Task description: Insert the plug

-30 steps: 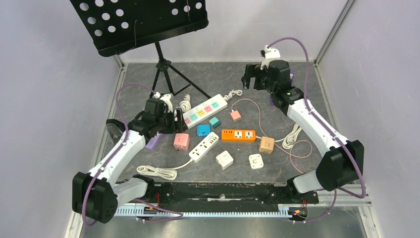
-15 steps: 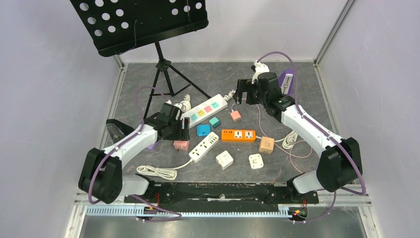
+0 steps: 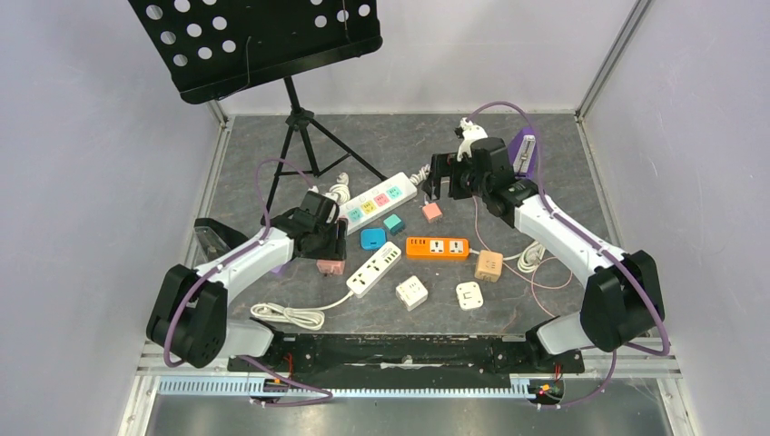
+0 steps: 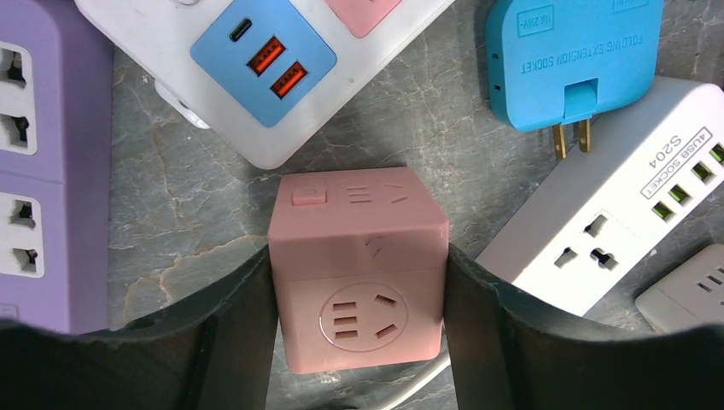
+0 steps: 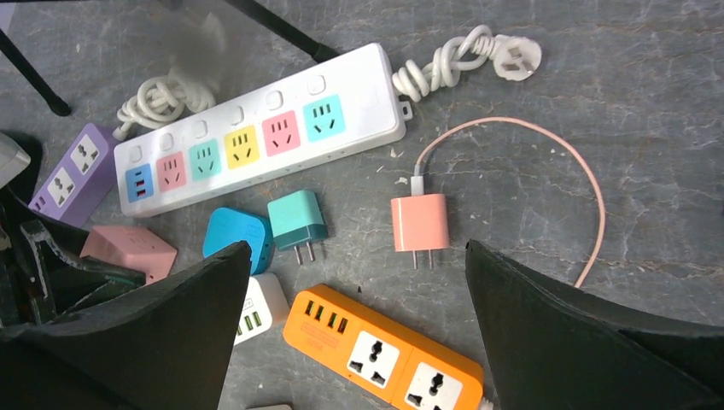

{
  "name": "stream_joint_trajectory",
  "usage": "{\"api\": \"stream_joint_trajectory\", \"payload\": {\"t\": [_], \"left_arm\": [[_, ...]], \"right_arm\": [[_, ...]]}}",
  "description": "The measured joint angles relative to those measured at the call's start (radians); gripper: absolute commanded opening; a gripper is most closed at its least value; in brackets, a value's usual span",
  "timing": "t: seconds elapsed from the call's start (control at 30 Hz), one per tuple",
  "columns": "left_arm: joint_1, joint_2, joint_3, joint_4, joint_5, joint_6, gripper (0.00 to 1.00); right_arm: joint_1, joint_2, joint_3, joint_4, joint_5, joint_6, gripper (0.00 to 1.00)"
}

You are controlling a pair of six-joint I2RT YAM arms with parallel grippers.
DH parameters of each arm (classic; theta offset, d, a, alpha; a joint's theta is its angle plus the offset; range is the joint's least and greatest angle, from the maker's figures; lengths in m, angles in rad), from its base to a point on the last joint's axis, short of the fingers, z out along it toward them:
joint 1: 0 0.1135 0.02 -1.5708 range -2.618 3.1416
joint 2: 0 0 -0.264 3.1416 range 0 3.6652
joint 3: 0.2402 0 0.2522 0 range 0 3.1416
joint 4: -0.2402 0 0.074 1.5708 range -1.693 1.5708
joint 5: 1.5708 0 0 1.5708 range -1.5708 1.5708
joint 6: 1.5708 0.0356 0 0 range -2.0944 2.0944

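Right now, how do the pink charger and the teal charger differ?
The pink charger has a pink cable plugged into its back; the teal charger has none. The pink charger lies on its own; the teal charger sits close beside a blue folding socket. Both lie flat, two prongs pointing toward the orange power strip.

1. Left arm [image 3: 241,263] stretched low and forward; left end effector [image 4: 359,256] has its fingers [image 4: 248,316] pressed on both sides of a pink plastic cube socket [image 4: 354,226].
2. Right arm [image 3: 563,232] reaches forward; right end effector [image 5: 354,248] points slantwise to the left, jaws spread wide.
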Motion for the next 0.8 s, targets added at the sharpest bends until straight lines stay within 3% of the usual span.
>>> {"api": "stream_joint_trajectory", "payload": {"t": [0.07, 0.23, 0.57, 0.8], "left_arm": [[0.0, -0.001, 0.0, 0.0, 0.0, 0.0, 0.21], [0.0, -0.029, 0.0, -0.003, 0.012, 0.003, 0.03], [-0.012, -0.271, 0.002, 0.08, 0.125, 0.109, 0.02], [-0.05, -0.359, -0.007, 0.252, 0.229, 0.327, 0.02]], "right_arm": [[0.002, -0.001, -0.012, 0.005, -0.023, -0.005, 0.98], [0.004, -0.01, -0.034, 0.01, -0.083, -0.031, 0.98], [0.094, -0.018, -0.014, 0.03, -0.252, -0.065, 0.98], [0.183, 0.036, 0.127, 0.047, -0.336, -0.051, 0.98]]}}
